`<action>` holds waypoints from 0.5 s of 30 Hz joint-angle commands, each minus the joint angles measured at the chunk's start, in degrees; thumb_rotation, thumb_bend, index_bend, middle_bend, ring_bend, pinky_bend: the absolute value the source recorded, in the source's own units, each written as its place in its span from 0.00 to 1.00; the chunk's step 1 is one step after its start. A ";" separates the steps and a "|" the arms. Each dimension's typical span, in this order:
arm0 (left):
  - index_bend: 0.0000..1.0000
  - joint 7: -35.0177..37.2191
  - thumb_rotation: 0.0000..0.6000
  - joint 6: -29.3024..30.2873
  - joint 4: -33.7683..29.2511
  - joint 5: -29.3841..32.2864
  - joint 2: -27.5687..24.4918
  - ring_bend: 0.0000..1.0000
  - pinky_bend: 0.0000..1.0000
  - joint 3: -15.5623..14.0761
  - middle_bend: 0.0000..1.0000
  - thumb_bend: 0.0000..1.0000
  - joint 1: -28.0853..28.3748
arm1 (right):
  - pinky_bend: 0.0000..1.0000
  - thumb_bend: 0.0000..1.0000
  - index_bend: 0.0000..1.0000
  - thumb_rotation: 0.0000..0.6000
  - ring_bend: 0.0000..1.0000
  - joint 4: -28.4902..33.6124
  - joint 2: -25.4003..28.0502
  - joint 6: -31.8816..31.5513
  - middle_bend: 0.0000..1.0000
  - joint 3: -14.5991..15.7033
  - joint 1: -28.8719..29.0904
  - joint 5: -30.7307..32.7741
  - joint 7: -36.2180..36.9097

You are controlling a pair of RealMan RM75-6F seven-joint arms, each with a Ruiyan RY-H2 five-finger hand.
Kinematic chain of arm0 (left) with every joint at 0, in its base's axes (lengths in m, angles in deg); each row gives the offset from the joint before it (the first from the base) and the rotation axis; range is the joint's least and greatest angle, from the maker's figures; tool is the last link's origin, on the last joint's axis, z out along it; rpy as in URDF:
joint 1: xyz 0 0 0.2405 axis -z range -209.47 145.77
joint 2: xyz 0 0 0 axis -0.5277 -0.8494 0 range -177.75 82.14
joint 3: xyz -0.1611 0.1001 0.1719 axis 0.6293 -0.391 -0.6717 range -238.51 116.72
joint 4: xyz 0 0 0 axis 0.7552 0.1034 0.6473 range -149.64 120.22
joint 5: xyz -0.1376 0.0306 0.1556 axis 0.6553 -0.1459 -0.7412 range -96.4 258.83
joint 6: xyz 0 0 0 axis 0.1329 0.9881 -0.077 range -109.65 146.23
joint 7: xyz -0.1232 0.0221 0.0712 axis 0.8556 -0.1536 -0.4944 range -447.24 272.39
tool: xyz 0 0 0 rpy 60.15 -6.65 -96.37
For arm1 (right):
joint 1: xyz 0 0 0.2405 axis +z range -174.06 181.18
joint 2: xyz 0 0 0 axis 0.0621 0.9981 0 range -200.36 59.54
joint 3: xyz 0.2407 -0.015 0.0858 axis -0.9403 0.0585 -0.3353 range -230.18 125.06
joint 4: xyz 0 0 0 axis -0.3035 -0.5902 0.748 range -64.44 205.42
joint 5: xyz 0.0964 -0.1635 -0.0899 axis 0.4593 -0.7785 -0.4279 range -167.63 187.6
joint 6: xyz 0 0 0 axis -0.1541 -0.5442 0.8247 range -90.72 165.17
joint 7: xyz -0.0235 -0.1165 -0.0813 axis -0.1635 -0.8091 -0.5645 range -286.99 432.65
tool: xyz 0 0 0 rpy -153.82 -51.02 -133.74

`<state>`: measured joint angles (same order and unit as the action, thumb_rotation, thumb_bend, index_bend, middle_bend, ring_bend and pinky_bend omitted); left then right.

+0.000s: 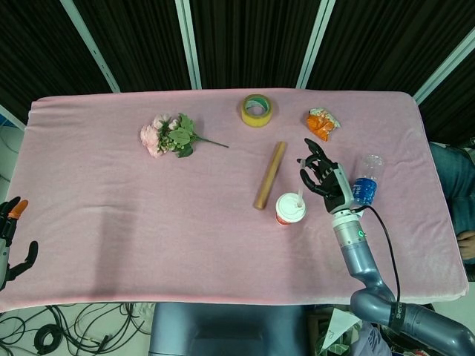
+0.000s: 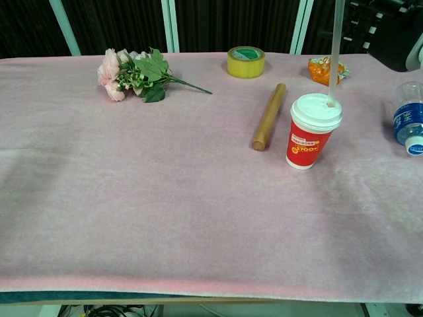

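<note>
right hand [image 1: 321, 180]: hovering just right of the red paper cup [image 1: 290, 209] and a bit behind it, fingers [image 1: 310, 159] spread and lightly curled, the top of the cup's straw held in their tips. Doesn't look like it's touching the cup, though from overhead it's hard to be sure.
cup: stands upright on the pink table [image 1: 111, 200], white lid on, long axis straight up. In the chest view the cup [image 2: 311, 131] has a clear straw [image 2: 334, 46] poking up out of the lid, pretty much vertical, running off the top of the frame.
wooden stick [image 1: 269, 175]: lies flat just left of the cup, long axis going from its near end by the cup up and away toward the far edge, leaning a little right.
water bottle [image 1: 365, 181]: on its side right of the cup, just past the right hand, cap end pointing at the near edge, blue label visible.
tape roll [image 1: 257, 110]: yellow, lying flat well behind the cup.
snack bag [image 1: 322, 123]: orange, crumpled, behind the cup and off to the right.
flowers [image 1: 169, 136]: pink bunch with green leaves far left of the cup, stem pointing right.
left hand [image 1: 12, 241]: way off left of the cup, past the table's corner, fingers loosely apart and holding nothing.
</note>
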<state>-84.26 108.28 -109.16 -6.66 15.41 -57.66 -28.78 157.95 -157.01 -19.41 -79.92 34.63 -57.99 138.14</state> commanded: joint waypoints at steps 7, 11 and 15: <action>0.07 -0.05 1.00 0.04 -0.01 0.04 -0.01 0.00 0.00 0.02 0.03 0.48 -0.03 | 0.19 0.37 0.64 1.00 0.02 -0.14 -0.13 -0.12 0.08 0.23 -0.22 -0.83 0.76; 0.07 -0.10 1.00 0.02 -0.09 0.01 0.00 0.00 0.00 0.01 0.03 0.48 -0.02 | 0.19 0.37 0.64 1.00 0.02 -0.13 -0.13 -0.14 0.08 0.49 -0.28 -1.39 1.06; 0.07 -0.10 1.00 0.05 -0.15 0.06 0.01 0.00 0.00 0.06 0.03 0.48 -0.01 | 0.19 0.37 0.64 1.00 0.02 -0.81 -0.62 0.08 0.08 0.71 -0.18 -1.39 1.56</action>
<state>-84.37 108.32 -109.30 -6.60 15.43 -57.60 -28.80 157.25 -157.53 -19.38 -79.24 34.41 -59.41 139.62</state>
